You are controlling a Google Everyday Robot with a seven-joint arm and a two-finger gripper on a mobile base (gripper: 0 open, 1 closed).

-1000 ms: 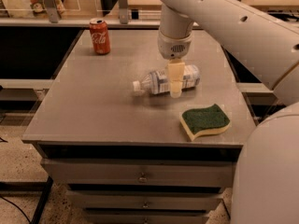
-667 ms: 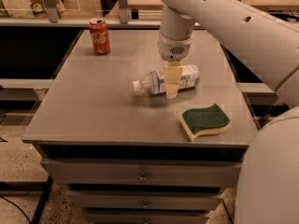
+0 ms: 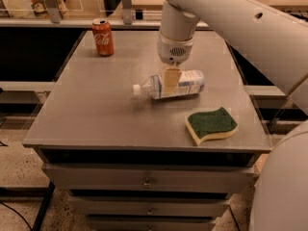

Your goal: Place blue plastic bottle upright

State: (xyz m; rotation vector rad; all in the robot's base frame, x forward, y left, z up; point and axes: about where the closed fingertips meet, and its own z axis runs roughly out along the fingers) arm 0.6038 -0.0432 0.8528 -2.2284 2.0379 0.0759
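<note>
A grey metal-topped cabinet (image 3: 96,105) with drawers (image 3: 144,179) in its front fills the scene, and a light counter with clutter runs along the far side behind a dark gap. Set against a second ago, little has changed: the gripper (image 3: 172,81) has slid a short way left along the blue plastic bottle (image 3: 188,83), from over its labelled part toward its middle, while the bottle itself has shifted slightly left and nearer. The red Coca-Cola can (image 3: 102,37) at the far left of the top and the green-faced yellow sponge (image 3: 211,124) near the right front edge have not moved. The bottle lies on its side around the middle of the cabinet top, a little right of centre, with its white cap pointing left and slightly near and its base to the right. Its body is clear with a faint blue cast, and a pale wrap-around label with dark print covers the right half. The white arm (image 3: 231,18) comes in from the upper right and turns down, so the gripper hangs straight over the bottle with its pale tip overlapping the bottle's near side; I cannot tell whether it is clamped on the bottle or released. The sponge lies apart from the bottle, to its near right, and the can stands upright well away from it
</note>
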